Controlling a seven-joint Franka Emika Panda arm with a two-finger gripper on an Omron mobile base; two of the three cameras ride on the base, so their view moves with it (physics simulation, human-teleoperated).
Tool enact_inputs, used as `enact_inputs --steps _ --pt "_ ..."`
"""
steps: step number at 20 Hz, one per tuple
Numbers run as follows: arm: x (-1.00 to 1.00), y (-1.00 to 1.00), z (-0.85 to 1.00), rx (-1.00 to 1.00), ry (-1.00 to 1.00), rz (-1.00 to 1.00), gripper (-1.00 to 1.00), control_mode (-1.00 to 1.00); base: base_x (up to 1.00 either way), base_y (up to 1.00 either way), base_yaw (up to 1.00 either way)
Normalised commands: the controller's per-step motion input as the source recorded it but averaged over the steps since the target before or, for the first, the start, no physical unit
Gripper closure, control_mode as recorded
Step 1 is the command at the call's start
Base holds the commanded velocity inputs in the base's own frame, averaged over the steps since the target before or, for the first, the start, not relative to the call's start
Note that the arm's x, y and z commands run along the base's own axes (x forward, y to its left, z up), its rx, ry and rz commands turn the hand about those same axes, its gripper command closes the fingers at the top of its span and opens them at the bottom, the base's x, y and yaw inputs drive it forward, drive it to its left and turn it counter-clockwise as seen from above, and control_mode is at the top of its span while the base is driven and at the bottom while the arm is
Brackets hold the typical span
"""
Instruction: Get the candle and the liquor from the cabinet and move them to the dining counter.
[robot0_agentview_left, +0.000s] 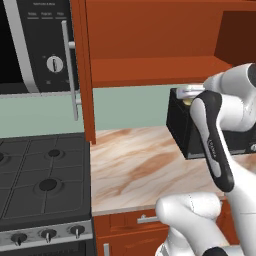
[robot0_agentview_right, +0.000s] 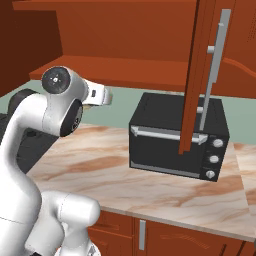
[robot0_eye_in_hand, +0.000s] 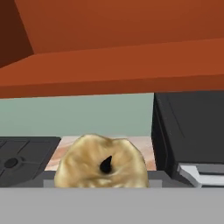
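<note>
The candle (robot0_eye_in_hand: 101, 164), yellowish-gold with a dark wick, sits right at the bottom of the hand view, close to the camera and covering the fingertips. In the left base view a sliver of the candle (robot0_agentview_left: 187, 101) shows at my gripper (robot0_agentview_left: 187, 96), which is shut on it in the air in front of the toaster oven. The cabinet (robot0_agentview_left: 150, 45) stands open above, with its red-brown shelf (robot0_eye_in_hand: 113, 65) bare where I can see it and its door (robot0_agentview_right: 201, 75) swung out. The liquor and the dining counter are out of view.
A black toaster oven (robot0_agentview_right: 177, 145) stands on the short marble-look worktop (robot0_agentview_left: 135, 170), just right of the hand. A stove (robot0_agentview_left: 45, 180) lies to the left with a microwave (robot0_agentview_left: 35, 45) above it. The left cabinet door (robot0_agentview_left: 82, 70) juts out edge-on.
</note>
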Motion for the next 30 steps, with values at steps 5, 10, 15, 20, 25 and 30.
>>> enact_inputs --steps 5,10,15,20,25,30 --pt "-0.44 0.28 -0.28 -0.04 0.01 0.00 1.00 -1.00 0.00 0.00 0.00" --pt "-0.34 0.22 -0.32 -0.06 0.05 0.00 1.00 -1.00 0.00 0.00 0.00" --pt "-0.12 0.11 -0.17 0.00 0.06 0.00 1.00 -1.00 0.00 0.00 0.00" --pt "0.00 0.00 0.00 0.00 0.00 0.00 1.00 -1.00 0.00 0.00 0.00" --pt "0.00 0.00 0.00 0.00 0.00 0.00 1.00 -1.00 0.00 0.00 0.00" --pt "0.00 0.00 0.00 0.00 0.00 0.00 1.00 -1.00 0.00 0.00 0.00"
